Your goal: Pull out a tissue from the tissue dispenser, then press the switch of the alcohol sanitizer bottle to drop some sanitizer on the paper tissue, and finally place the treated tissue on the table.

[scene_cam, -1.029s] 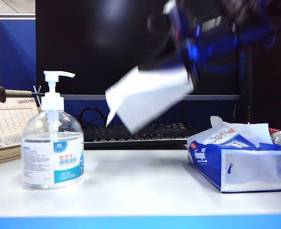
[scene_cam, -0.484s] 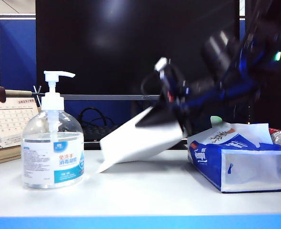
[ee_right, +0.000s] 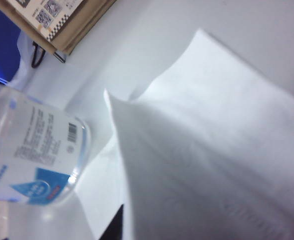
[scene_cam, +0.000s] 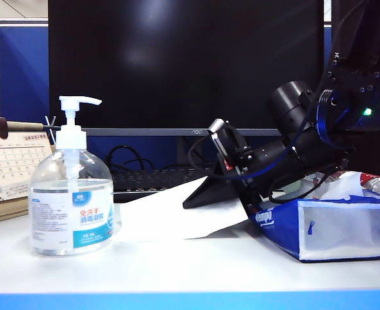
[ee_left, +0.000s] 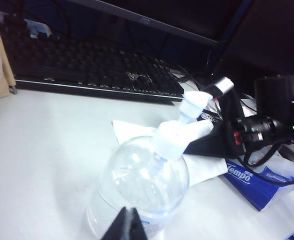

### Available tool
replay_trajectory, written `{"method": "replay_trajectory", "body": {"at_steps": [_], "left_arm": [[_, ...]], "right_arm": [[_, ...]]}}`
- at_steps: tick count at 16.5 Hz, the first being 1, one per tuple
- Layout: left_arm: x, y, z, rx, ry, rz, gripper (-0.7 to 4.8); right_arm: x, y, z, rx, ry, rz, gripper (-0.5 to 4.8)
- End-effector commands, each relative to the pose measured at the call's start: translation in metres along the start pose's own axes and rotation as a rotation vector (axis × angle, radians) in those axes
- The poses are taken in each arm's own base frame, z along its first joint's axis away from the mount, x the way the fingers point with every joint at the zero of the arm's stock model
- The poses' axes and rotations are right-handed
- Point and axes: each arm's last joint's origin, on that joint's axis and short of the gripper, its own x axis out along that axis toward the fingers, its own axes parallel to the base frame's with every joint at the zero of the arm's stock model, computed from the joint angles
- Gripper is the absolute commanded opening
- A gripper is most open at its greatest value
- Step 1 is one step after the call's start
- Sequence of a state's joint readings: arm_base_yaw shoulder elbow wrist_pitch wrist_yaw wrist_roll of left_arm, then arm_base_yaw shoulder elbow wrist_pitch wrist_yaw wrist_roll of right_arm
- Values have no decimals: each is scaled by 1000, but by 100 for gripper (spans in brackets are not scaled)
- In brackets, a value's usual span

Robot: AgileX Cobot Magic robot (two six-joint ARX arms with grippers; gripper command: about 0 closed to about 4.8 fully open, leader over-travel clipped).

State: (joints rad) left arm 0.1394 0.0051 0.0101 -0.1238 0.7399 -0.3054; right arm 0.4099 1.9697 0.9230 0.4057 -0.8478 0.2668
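Right gripper (scene_cam: pixel 206 194) clamps tissue (scene_cam: pixel 170 216) low beside tissue dispenser (scene_cam: pixel 331 226); tissue's free edge reaches alcohol sanitizer bottle (scene_cam: pixel 71 194). Left gripper (ee_left: pixel 128 227) closed in front of bottle.

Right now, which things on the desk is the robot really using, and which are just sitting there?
Using:
- tissue, pinched in the right gripper, low by the pack
- tissue dispenser
- alcohol sanitizer bottle and its switch
- table
- left gripper, shut in front of the bottle

Just sitting:
- keyboard
- calendar
- monitor
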Motion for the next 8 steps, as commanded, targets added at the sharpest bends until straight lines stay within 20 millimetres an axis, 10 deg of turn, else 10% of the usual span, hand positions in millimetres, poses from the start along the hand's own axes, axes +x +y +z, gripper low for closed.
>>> {"method": "replay_trajectory", "body": {"at_steps": [1,2,4,8], "left_arm": [[0,0,-1,-3,10,2,-5],[0,0,-1,-3,10,2,-5],[0,0,-1,-2,11,-2,-5],[0,0,-1,0,11,-6,-5]], "right_arm": [[0,1,2,77,-5,14,8],[0,1,1,116,-4,13,89],[0,1,2,226,-7,9,479],[-2,8,12,216,-48,75,479]]}}
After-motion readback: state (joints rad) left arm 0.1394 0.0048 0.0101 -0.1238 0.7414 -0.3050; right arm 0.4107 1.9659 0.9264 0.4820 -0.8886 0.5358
